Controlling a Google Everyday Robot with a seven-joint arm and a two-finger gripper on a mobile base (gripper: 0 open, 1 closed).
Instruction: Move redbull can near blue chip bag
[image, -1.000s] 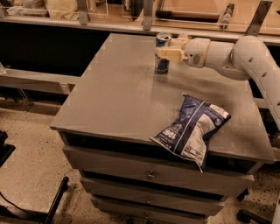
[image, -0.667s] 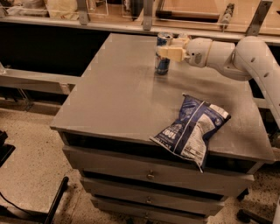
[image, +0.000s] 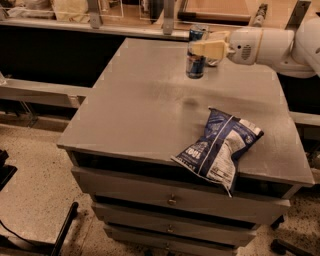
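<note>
The redbull can (image: 196, 62), slim and blue-and-silver, is at the back middle of the grey cabinet top (image: 145, 100). My gripper (image: 197, 48) reaches in from the right on a white arm and is shut on the can's upper half, with a cream finger (image: 209, 48) across its front. The can seems to hang slightly above the surface, with a faint shadow below it. The blue chip bag (image: 220, 147), navy with white stripes, lies at the front right of the top. Its lower end hangs over the front edge. The can is well behind the bag.
The cabinet has drawers (image: 172, 200) below its front edge. A counter with posts (image: 169, 15) runs along the back. The white arm (image: 280, 45) hangs over the right rear corner. Speckled floor lies to the left.
The can, held in the gripper, has moved a little to the right and upward from where it stood. The chip bag has not moved.
</note>
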